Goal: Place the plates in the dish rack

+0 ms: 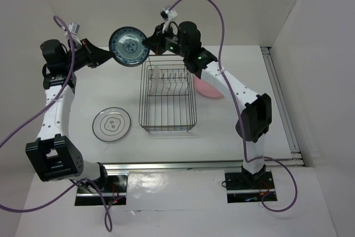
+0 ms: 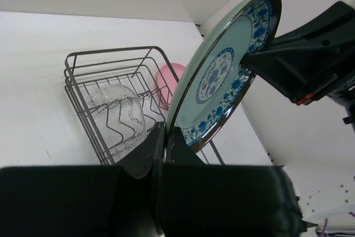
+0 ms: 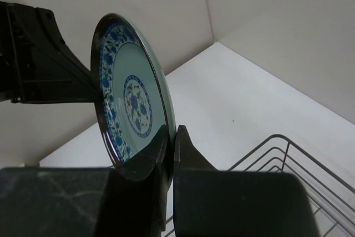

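Observation:
The small teal-blue patterned plate [image 1: 128, 46] [image 2: 222, 76] [image 3: 133, 98] is held on edge in the air beyond the far left corner of the dish rack [image 1: 169, 130] [image 2: 111, 59] [image 3: 277, 154]. My left gripper [image 1: 111, 54] [image 2: 165, 137] is shut on its left rim. Opposite it, my right gripper [image 1: 148, 41] [image 3: 173, 137] is shut on the right rim. A small clear wavy plate [image 1: 157, 76] [image 2: 119, 112] stands in the rack. The pink plate [image 1: 208, 88] [image 2: 169, 79] lies right of the rack, partly under my right arm. The clear glass plate with a dark ringed rim [image 1: 111, 124] lies flat to the left of the rack.
White walls enclose the table at the back and on both sides. A metal rail [image 1: 205, 164] runs along the near edge by the arm bases. Purple cables [image 1: 216, 9] loop above both arms.

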Controlling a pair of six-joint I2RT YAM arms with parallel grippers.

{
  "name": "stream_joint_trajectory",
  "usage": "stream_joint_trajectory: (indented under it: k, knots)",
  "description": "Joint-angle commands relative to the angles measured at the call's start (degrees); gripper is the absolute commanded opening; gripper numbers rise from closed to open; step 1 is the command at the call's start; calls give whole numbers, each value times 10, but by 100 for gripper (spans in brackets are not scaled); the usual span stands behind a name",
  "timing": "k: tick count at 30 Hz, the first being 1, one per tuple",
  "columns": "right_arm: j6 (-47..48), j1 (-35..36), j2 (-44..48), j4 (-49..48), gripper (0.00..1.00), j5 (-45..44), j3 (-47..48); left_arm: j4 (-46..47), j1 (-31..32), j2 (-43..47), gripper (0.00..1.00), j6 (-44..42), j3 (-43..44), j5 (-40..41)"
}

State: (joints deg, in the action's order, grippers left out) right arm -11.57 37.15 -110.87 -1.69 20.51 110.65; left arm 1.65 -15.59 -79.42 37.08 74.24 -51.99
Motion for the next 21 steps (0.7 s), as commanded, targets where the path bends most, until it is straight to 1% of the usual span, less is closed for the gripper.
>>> stream_joint_trajectory:
  k: [1, 3, 4, 5, 7, 8, 9, 10, 12, 13, 14, 15, 16, 21]
  knots:
    - [5, 4, 0, 0, 0, -9, 34, 38, 0, 3, 0, 3, 10, -15]
    - [5, 4, 5, 6, 0, -35, 29, 38, 0, 3, 1, 3, 10, -15]
    - [5, 4, 5, 6, 0, -42, 23, 38, 0, 3, 7, 3, 5, -8]
    - [-1, 4, 19, 1, 0, -47, 8, 38, 0, 8, 25, 3, 5, -1]
    - [-7, 4, 28, 1, 0, -68, -6, 38, 0, 8, 42, 3, 5, 0]
    - [-7, 4, 39, 1, 0, -77, -21, 38, 0, 8, 73, 3, -2, 0]
    - [-13, 4, 39, 1, 0, -98, -21, 45, 0, 8, 94, 10, -2, 0]
    - [-13, 9, 47, 1, 0, -113, -30, 50, 0, 8, 100, 10, -2, 0]
    - [-13, 9, 53, 15, 0, -146, -36, 50, 0, 8, 100, 21, -8, 0]
    - [-13, 9, 59, 15, 0, -191, -43, 57, 0, 8, 100, 21, -8, 0]
    - [-13, 9, 59, 21, 0, -213, -43, 63, 0, 2, 100, 30, -8, -7]
    - [-13, 9, 71, 21, 0, -257, -58, 55, 0, 2, 100, 30, -8, -1]
    - [-13, 9, 72, 21, 0, -280, -58, 55, 0, 2, 100, 30, -8, 6]
    - [-13, 4, 114, 27, 0, -366, -102, 28, 0, 2, 100, 24, -8, 46]
